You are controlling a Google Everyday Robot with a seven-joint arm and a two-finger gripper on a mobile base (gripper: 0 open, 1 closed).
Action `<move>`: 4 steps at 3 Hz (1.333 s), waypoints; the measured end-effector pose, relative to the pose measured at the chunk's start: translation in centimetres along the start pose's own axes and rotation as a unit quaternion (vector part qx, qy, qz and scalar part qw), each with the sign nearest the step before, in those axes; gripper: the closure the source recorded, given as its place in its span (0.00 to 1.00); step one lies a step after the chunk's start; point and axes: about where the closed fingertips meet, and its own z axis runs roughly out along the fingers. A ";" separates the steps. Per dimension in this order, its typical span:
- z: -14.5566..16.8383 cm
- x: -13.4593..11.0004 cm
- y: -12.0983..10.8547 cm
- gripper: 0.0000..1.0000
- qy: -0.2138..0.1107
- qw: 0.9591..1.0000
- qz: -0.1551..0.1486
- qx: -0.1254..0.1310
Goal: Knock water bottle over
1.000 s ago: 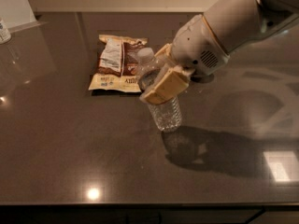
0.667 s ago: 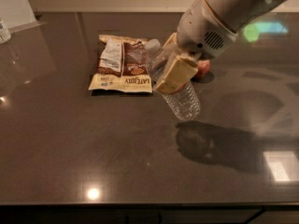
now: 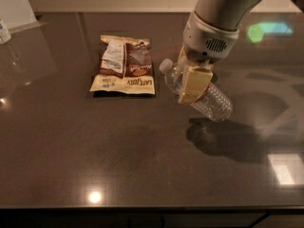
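Observation:
The water bottle (image 3: 211,101) is a clear ribbed plastic bottle with a white cap. It is tipped partway over, on a diagonal, with the cap pointing left and the base pointing right and toward me. It hangs just above the dark tabletop (image 3: 118,151), and its shadow falls below it. My gripper (image 3: 190,82) comes down from the upper right and is shut around the bottle's middle. One tan finger (image 3: 194,83) crosses the front of the bottle; the other is hidden behind it. The finger hides the label band.
A brown and cream snack bag (image 3: 124,65) lies flat just left of the bottle's cap. A small container (image 3: 4,31) stands at the far left edge. The table's front edge runs along the bottom of the view.
The bottle went from upright to a diagonal tilt, cap swinging left and base right. My gripper moved right and back with it, staying around the bottle.

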 end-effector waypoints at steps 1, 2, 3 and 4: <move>2.8 2.3 0.0 1.00 0.076 0.997 -0.004 -0.015; 4.6 3.6 0.1 1.00 0.120 0.992 -0.008 -0.022; 5.9 4.2 0.2 0.82 0.166 0.986 -0.020 -0.023; 7.0 4.6 0.4 0.59 0.205 0.978 -0.038 -0.021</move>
